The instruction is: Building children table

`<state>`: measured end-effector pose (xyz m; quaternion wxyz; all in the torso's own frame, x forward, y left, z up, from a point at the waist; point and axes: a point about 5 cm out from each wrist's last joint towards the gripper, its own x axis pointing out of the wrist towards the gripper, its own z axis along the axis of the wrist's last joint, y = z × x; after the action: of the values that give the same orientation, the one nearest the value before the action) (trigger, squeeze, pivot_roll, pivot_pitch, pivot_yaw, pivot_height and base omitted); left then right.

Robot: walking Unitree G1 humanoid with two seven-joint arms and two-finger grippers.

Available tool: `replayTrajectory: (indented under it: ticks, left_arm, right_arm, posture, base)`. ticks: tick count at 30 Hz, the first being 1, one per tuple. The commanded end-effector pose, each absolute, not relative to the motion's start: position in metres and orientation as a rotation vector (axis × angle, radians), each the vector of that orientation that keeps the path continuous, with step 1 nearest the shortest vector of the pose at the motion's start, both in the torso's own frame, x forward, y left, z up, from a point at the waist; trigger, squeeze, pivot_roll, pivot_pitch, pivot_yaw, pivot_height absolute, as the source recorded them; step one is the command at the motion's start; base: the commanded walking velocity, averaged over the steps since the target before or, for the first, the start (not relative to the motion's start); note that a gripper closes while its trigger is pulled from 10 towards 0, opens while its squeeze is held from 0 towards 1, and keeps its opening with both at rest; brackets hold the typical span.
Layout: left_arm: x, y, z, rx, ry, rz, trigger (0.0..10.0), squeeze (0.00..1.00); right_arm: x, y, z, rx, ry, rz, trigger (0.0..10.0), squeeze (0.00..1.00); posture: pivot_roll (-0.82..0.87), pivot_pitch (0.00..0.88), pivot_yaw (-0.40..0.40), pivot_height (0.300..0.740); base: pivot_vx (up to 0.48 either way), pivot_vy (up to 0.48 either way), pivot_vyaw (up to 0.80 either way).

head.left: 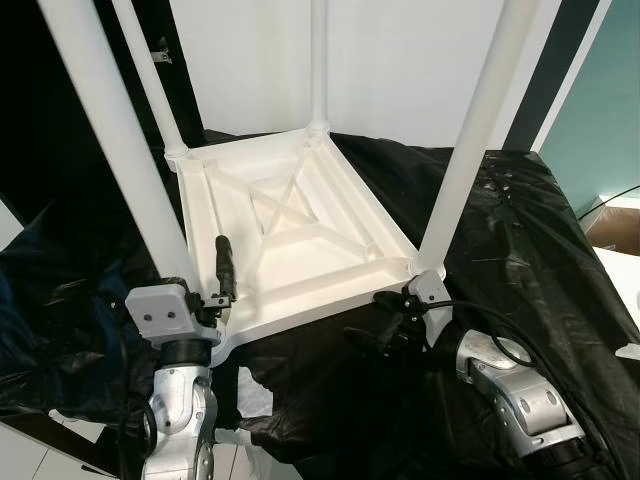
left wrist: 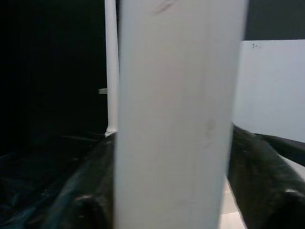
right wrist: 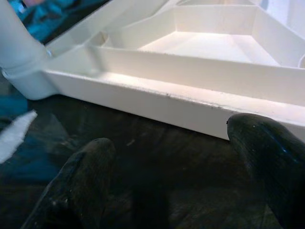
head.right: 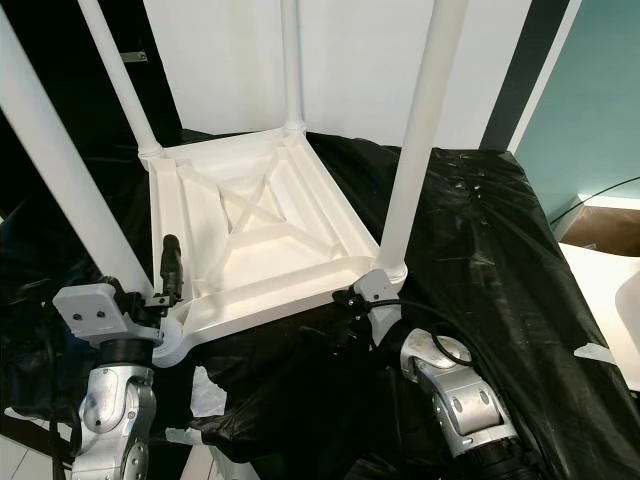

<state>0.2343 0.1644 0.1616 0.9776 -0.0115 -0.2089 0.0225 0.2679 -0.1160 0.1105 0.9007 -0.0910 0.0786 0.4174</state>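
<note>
A white children's table (head.left: 300,290) lies upside down on black plastic sheeting, with its legs pointing up. My left gripper (head.left: 190,258) is at the near-left leg (head.left: 120,150), just above the corner. One black finger (head.left: 224,265) stands upright beside the leg and the other is hidden behind it. In the left wrist view the leg (left wrist: 176,119) sits tight between the two dark fingers (left wrist: 81,195). My right gripper (right wrist: 167,138) is open, held above the sheeting by the near-right leg (head.left: 470,150), pointing at the table's front rim (right wrist: 157,98) with nothing between its fingers.
Crumpled black plastic sheeting (head.left: 520,240) covers the work surface. Scraps of white tape (head.left: 255,390) lie at its front edge. A white wall stands behind, and a cardboard box (head.left: 618,225) and a cable are at the far right.
</note>
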Motion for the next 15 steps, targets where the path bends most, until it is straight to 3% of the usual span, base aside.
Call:
replayTrajectory:
  ticks: [1,6,7,9,10,15]
  left_arm:
    - [0.241,0.161,0.159,-0.007,-0.395,0.025,0.0,0.00]
    - [0.248,0.165,0.164,0.017,-0.408,0.034,0.0,0.00]
    - [0.250,0.167,0.164,0.022,-0.401,0.033,6.7,0.00]
    - [0.251,0.169,0.159,0.041,-0.367,0.015,6.7,0.00]
    - [0.251,0.168,0.150,0.056,-0.320,-0.015,10.0,0.00]
    - [0.241,0.156,0.124,0.091,-0.204,-0.123,10.0,0.00]
  right_arm:
    - [0.271,-0.111,0.110,-0.228,0.149,0.875,10.0,0.00]
    - [0.276,-0.109,0.107,-0.319,0.128,0.856,10.0,0.00]
    - [0.278,-0.110,0.106,-0.346,0.125,0.836,10.0,0.00]
    - [0.280,-0.110,0.105,-0.352,0.128,0.820,10.0,0.00]
    - [0.280,-0.110,0.105,-0.354,0.128,0.816,10.0,0.00]
    - [0.279,-0.109,0.103,-0.356,0.126,0.820,10.0,0.00]
  posture:
    - [0.12,0.000,0.000,0.740]
    - [0.12,0.000,-0.003,0.740]
    - [0.12,0.000,-0.003,0.740]
    - [0.12,0.000,0.000,0.740]
    - [0.12,0.000,0.000,0.740]
    - [0.12,0.000,0.005,0.740]
  base:
    - [0.000,0.000,0.00]
    - [0.000,0.000,0.00]
    - [0.000,0.000,0.00]
    - [0.000,0.000,0.00]
    - [0.000,0.000,0.00]
    - [0.000,0.000,0.00]
